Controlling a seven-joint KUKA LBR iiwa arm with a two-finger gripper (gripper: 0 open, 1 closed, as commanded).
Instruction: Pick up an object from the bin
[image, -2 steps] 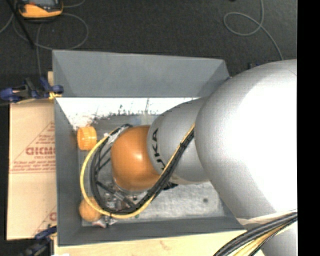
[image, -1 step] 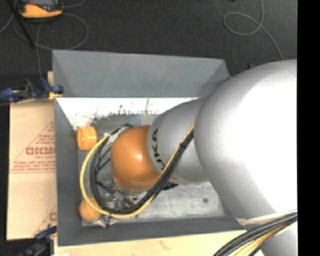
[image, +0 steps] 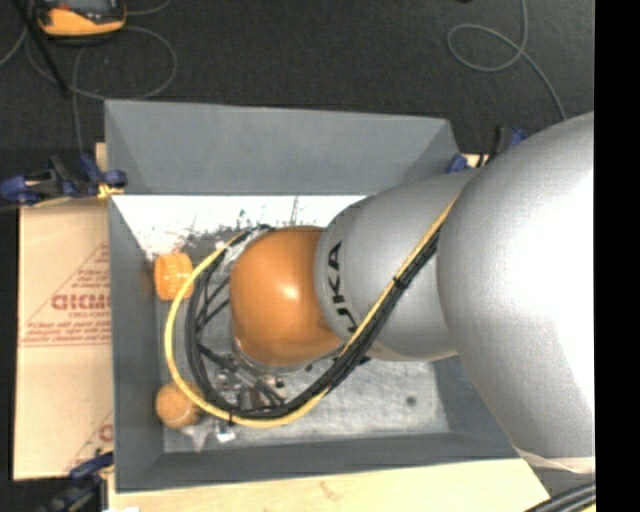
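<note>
Caution: cannot tell state of gripper (image: 235, 393), parted or closed. Likeliest target: small rounded orange object (image: 175, 405) just beside it, in near-left corner of grey metal bin (image: 280, 150). Centre over it, avoid left wall, lift straight.

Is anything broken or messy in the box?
Nothing looks broken or spilled. Two orange lumps sit apart by the left wall of the bin: the upper lump and the lower lump. The arm hides much of the floor.
</note>
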